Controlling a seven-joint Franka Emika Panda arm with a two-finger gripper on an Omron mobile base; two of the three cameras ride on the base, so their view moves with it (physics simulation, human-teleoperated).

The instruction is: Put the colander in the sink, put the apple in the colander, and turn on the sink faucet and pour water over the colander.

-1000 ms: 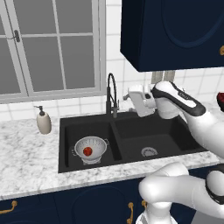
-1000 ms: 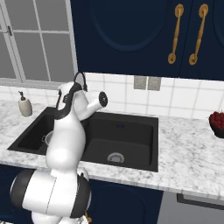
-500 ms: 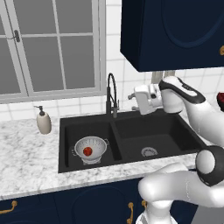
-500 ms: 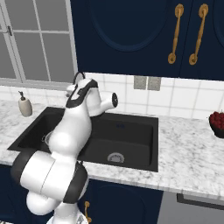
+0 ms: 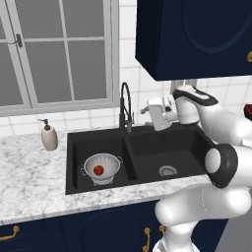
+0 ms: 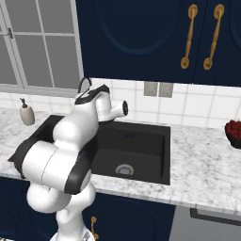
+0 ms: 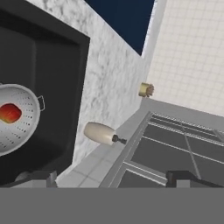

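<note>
Marble table, black sink (image 5: 147,147): colander (image 5: 102,166) holds the apple (image 5: 98,170); our jaws gape empty beside the faucet (image 5: 125,106); next we work its lever.

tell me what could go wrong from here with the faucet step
1. The open gripper hangs close beside the sink faucet; it might bump the arched neck rather than catch the small side lever.
2. The colander with the apple sits in the left basin of the sink, off to one side of the faucet, so unless the spout points over it, water may miss it.
</note>
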